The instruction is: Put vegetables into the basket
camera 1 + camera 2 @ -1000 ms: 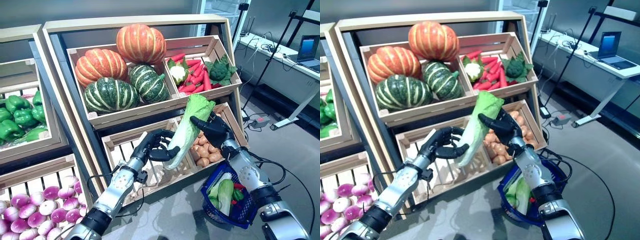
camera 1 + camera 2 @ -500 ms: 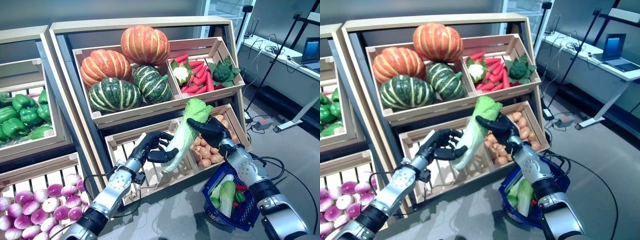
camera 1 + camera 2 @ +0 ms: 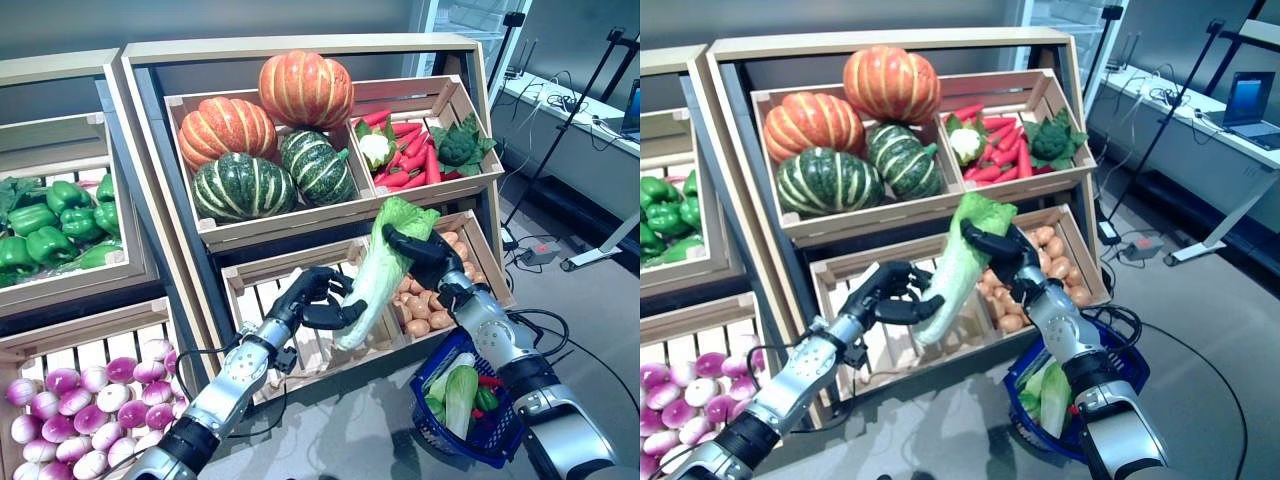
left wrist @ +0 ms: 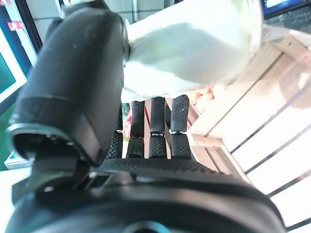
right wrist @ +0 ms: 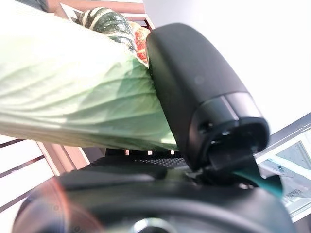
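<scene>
A long pale-green napa cabbage (image 3: 378,268) is held upright and tilted in front of the lower wooden crate (image 3: 300,275). My left hand (image 3: 312,298) is shut on its white lower end, thumb on top and fingers curled beneath (image 4: 151,127). Shut on the leafy upper part (image 5: 73,97) is my right hand (image 3: 425,255), with its thumb (image 5: 194,82) pressed over the leaf. The blue basket (image 3: 497,435) sits low at the right beside my right forearm. It holds another cabbage (image 3: 459,390) and some small red and green vegetables.
The upper crates hold pumpkins (image 3: 262,130), red carrots (image 3: 410,160), cauliflower and broccoli. Potatoes (image 3: 420,310) fill the lower right crate. Green peppers (image 3: 55,225) and purple onions (image 3: 70,430) lie in the left stand. A desk and stands are at the far right.
The view has shifted, so the shelf sits further right. Both hands keep hold of the cabbage, which stays about where it was before the lower crate.
</scene>
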Robot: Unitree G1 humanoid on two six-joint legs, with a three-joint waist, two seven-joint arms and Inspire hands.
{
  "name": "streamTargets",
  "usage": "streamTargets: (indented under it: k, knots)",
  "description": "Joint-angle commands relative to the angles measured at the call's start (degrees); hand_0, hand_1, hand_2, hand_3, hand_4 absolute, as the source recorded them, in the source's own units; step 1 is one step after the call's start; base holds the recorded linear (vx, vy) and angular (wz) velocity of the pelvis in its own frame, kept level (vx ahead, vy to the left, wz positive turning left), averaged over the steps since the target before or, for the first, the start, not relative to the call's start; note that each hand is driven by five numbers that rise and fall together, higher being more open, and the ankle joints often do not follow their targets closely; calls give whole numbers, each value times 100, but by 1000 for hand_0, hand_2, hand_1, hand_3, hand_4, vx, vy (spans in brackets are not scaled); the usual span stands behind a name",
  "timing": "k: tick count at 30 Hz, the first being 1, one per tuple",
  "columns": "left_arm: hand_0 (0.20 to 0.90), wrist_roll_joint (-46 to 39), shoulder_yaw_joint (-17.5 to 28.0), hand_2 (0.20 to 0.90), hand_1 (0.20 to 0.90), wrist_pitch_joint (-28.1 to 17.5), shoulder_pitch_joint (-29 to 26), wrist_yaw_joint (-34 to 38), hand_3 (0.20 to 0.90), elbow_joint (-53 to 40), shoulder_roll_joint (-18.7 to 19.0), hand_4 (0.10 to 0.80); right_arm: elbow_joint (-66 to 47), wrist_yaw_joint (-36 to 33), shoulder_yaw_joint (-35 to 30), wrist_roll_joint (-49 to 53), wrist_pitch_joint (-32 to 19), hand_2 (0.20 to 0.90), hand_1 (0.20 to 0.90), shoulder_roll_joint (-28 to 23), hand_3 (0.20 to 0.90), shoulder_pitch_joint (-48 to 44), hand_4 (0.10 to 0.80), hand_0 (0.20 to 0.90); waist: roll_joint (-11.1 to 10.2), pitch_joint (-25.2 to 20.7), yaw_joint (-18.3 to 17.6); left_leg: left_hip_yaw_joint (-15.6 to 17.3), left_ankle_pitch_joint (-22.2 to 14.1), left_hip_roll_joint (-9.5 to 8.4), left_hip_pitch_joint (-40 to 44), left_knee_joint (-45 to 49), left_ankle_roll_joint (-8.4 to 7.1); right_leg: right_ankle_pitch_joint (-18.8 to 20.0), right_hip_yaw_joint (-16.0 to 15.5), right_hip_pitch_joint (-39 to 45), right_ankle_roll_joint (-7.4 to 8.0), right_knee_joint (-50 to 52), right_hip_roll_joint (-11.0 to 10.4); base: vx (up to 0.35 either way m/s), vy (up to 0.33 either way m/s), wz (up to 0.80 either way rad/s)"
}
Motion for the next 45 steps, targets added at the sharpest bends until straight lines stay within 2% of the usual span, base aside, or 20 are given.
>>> streamTargets:
  k: [1, 8, 9, 10, 11, 16, 22, 27, 33, 39, 41, 45]
  knots:
    - [300, -25, -176, 300, 300, -1126, -897, -129, 300, -737, -61, 400, 82, 239, -76, 380, -540, 300, 300, -85, 300, -1051, 400, 300, -183, -447, -3, 347, -524, -178, -13, 6, 123, -266, 33, 185, -8, 10, -201, 0, 0, 0]
    - [300, 166, -79, 300, 300, -1066, -835, -138, 300, -771, 24, 400, 132, 298, -145, 126, -407, 300, 300, -293, 300, -705, 400, 300, -190, -435, -106, 464, -536, -154, 26, 6, 127, -248, 144, 162, 11, 10, -191, 0, 0, 0]
    - [571, 154, -19, 571, 571, -1012, -795, -112, 571, -781, 51, 580, 147, 332, -206, 119, -397, 300, 300, -386, 300, -567, 400, 300, -195, -431, -137, 487, -541, -150, 37, 6, 129, -246, 168, 161, 14, 10, -186, 0, 0, 0]
    - [775, 124, 21, 775, 775, -973, -764, -103, 775, -779, 74, 717, 161, 328, -252, 131, -414, 300, 300, -439, 300, -468, 400, 300, -196, -428, -155, 506, -540, -145, 44, 6, 127, -241, 183, 159, 19, 10, -184, 0, 0, 0]
    - [900, 84, 65, 900, 900, -924, -747, -122, 900, -750, 84, 800, 182, 320, -305, 169, -416, 300, 300, -489, 300, -403, 400, 300, -200, -424, -167, 523, -540, -140, 53, 6, 127, -236, 195, 157, 22, 10, -183, 7, -11, -4]
    - [900, -115, 293, 900, 900, -708, -625, -53, 900, -644, 105, 800, 237, 254, -613, 81, -578, 300, 300, -681, 300, -108, 400, 300, -206, -391, -235, 622, -539, -109, 93, 6, 125, -209, 238, 143, 31, 10, -171, -1, -11, -10]
    - [900, 91, 627, 900, 900, -659, -448, 90, 900, -516, 129, 800, 364, 175, -985, 156, -602, 300, 300, -1002, 300, 242, 400, 300, -208, -360, -318, 732, -537, -81, 133, 6, 119, -183, 315, 123, 35, 10, -156, 4, -5, -11]
    - [900, 199, 962, 900, 900, -629, -286, 141, 900, -297, 309, 800, 548, 250, -1414, 116, -630, 300, 300, -1313, 300, 575, 400, 300, -214, -329, -376, 828, -538, -58, 165, 6, 105, -168, 347, 122, 45, 10, -149, 12, -14, -10]
    - [900, -52, 1323, 900, 900, -551, 50, -93, 900, -184, 445, 800, 559, 211, -1822, 52, -670, 300, 300, -1503, 300, 925, 400, 300, -204, -299, -413, 887, -536, -45, 178, 6, 90, -166, 343, 116, 48, 10, -148, 8, -3, -8]
    - [900, -129, 1344, 900, 900, -580, 203, -172, 900, -150, 342, 800, 1051, 27, -2019, -223, -694, 300, 300, -1591, 300, 1087, 400, 300, -200, -225, -410, 929, -548, -41, 260, 6, 127, -259, 277, 189, 39, 173, -170, 44, -2, -4]
    - [900, -169, 1243, 900, 900, -578, 123, -149, 900, -111, 342, 800, 1295, 22, -2058, -4, -739, 300, 300, -1495, 300, 1073, 400, 300, -201, -74, -391, 904, -541, -26, 179, 191, 141, -416, 272, -15, 26, 634, -217, 17, -46, 1]
    - [900, -312, 1163, 900, 900, -596, 48, -123, 900, -127, 363, 800, 1626, 1, -2089, 67, -965, 300, 300, -1369, 300, 969, 400, 300, -218, 214, -287, 808, -605, -10, -66, 438, 137, -416, 212, -151, 42, 710, -271, 2, -95, 1]
